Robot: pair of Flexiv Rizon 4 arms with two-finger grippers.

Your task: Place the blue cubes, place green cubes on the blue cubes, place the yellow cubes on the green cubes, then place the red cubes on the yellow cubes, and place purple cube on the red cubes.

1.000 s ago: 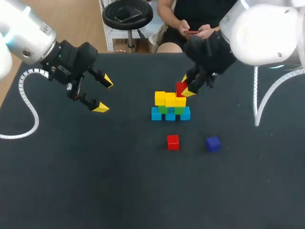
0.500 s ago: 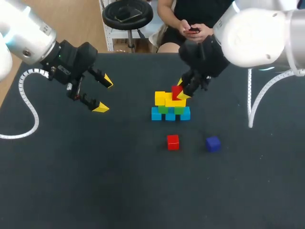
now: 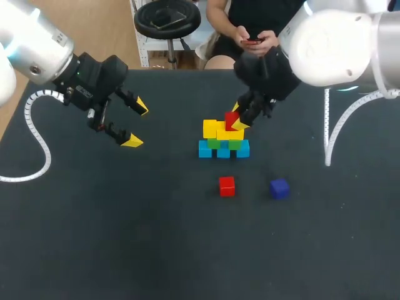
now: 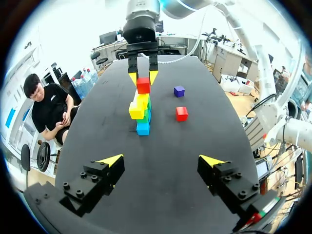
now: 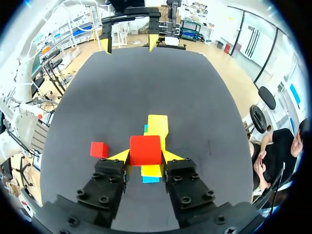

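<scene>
Now the right gripper (image 3: 237, 119) is clamped on a red cube (image 5: 145, 149) and holds it over the right-hand part of the yellow cubes (image 3: 220, 130), the top layer of a small stack near the middle of the black table (image 3: 125, 237). A second ago this gripper was slightly higher and further to the right, over the stack's right end. It has since swung further in over the stack and has barely shifted in the last half second, so the first red cube seems about ready to be let go. Below the yellow layer lie the green cubes (image 3: 224, 143), mostly covered, and the blue cubes (image 3: 223, 150) on the table. A second red cube (image 3: 227, 185) and the purple cube (image 3: 279, 188), which looks dark blue from above, wait apart in front of the stack. The left gripper (image 3: 137, 124) has not moved; it hangs well to the left, fingers spread wide and empty. Whether the held cube already touches the yellow layer cannot be told, since a fingertip hides part of it from above.
</scene>
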